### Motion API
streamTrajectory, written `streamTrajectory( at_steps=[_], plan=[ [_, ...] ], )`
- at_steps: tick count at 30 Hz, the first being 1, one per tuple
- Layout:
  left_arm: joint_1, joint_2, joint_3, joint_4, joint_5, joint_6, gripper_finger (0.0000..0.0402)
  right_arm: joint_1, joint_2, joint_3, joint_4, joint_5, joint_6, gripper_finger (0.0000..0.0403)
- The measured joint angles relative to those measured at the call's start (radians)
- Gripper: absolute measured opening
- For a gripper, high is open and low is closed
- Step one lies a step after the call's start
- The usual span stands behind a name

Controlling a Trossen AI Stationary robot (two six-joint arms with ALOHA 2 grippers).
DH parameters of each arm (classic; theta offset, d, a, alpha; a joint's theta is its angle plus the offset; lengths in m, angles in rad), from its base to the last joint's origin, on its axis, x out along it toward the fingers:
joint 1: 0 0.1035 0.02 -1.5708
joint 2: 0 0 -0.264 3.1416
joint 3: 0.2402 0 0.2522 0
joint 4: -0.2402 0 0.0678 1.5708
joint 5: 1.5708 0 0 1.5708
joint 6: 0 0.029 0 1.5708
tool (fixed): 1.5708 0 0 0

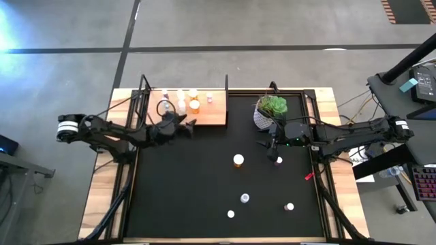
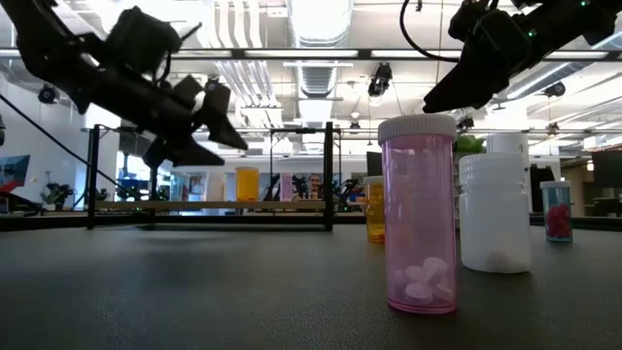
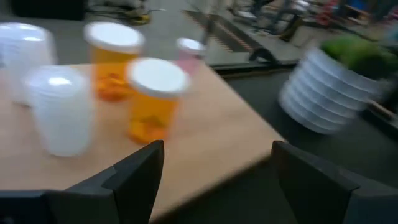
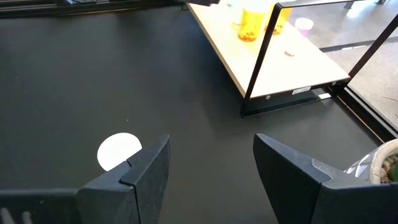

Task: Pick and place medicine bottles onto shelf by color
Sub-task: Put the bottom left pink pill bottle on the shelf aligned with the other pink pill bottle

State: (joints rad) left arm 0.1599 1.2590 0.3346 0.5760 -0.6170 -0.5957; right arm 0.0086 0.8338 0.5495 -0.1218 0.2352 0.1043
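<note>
- I was between placements: my left gripper (image 1: 189, 125) hung over the front edge of the shelf (image 1: 214, 117) with its fingers spread and nothing between them, and I judged it had just finished a drop there.
- My right gripper (image 1: 272, 151) hovered over the black mat (image 1: 177, 197), fingers apart and empty, just beside a small bottle (image 1: 278, 160) and near the orange bottle (image 1: 238, 160) at mid-mat.
- In my right wrist view a white cap (image 4: 119, 150) showed on the mat just ahead of my fingertips (image 4: 149, 163), but I took the next step to be a pick with my left arm.
- That pick called for lowering straight down over a bottle's cap, centring the fingers on either side of it, then closing gently so the bottle did not tip.
- On the shelf stood 7 bottles: white ones (image 3: 59, 111) toward one end, 2 orange ones (image 3: 152, 99) holding orange pills beside them, and a pink one (image 3: 188, 51) farther back.
- 5 bottles remained on the mat, including 3 white-capped ones (image 1: 244, 199) toward the front edge.
- The low view showed a pink bottle (image 2: 420, 214) with a few pale pills at its bottom, and a white bottle (image 2: 496, 209) just beside it.
- A white pot (image 1: 262, 117) with a green plant sat near the shelf's right end; my right arm needed to keep clear of it.
</note>
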Motion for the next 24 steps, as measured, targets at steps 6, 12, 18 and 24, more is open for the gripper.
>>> streamTrajectory(
  at_steps=[6, 12, 18, 24],
  plan=[
    [-0.2, 0.03, 0.052, 0.0, -0.043, 0.008, 0.0281, 0.0, 0.0, 0.0, 0.0, 0.0, 0.0, 0.0221],
    [-0.4, 0.157, 0.157, 0.0, -0.043, 0.146, 0.0281, 0.0, 0.0, 0.0, 0.0, 0.0, 0.0, 0.0221],
    [-0.539, 0.337, 0.272, 0.039, -0.042, 0.244, 0.0281, 0.0, 0.0, 0.0, 0.0, 0.0, 0.0, 0.0221],
    [-0.657, 0.517, 0.381, 0.184, -0.042, 0.299, 0.0281, 0.0, 0.0, 0.0, 0.0, 0.0, 0.0, 0.0221]
  ],
)
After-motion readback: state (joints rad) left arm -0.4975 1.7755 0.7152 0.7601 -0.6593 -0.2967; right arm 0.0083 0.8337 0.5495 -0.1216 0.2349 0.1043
